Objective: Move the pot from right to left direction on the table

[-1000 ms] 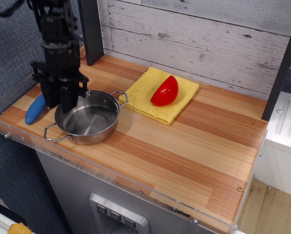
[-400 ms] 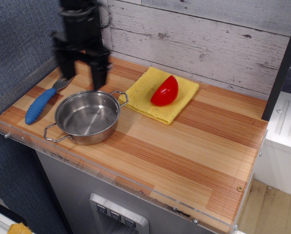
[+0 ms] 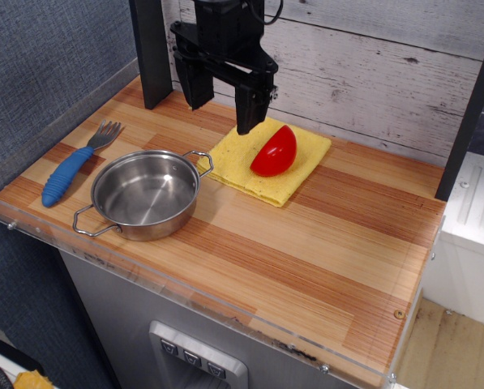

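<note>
The shiny steel pot [image 3: 145, 194] with two wire loop handles stands empty at the left front of the striped wood table [image 3: 323, 243]. My black gripper [image 3: 220, 113] hangs in the air above the back of the table, up and to the right of the pot and clear of it. Its two fingers [image 3: 248, 109] are spread apart with nothing between them.
A yellow cloth [image 3: 266, 156] lies right of the pot with a red half-round object [image 3: 275, 151] on it. A blue-handled fork [image 3: 73, 165] lies left of the pot. A dark post [image 3: 150, 50] stands at the back left. A clear acrylic rim [image 3: 185, 288] edges the table.
My gripper has let go of the pot's left rim, risen and moved right and back, from over the pot to above the cloth's back corner. The pot has stayed in place.
</note>
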Action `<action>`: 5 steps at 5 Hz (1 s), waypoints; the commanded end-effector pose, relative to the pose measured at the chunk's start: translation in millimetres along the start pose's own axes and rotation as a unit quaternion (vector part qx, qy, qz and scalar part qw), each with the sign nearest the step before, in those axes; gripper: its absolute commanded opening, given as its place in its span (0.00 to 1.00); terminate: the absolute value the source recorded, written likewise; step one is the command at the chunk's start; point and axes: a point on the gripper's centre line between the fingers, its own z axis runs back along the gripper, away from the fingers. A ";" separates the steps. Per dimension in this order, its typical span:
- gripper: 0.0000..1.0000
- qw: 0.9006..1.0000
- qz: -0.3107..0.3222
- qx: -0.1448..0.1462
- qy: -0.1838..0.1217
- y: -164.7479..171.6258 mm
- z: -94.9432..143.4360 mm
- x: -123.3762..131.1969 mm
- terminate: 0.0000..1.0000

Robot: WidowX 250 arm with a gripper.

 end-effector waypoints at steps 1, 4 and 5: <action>1.00 0.999 -0.019 0.024 -0.030 -32.1 28.0 -3.4 0.00; 1.00 1.000 -0.002 0.007 -0.020 -39.4 22.6 -6.7 0.00; 1.00 1.000 -0.002 0.007 -0.020 -39.4 22.6 -6.7 1.00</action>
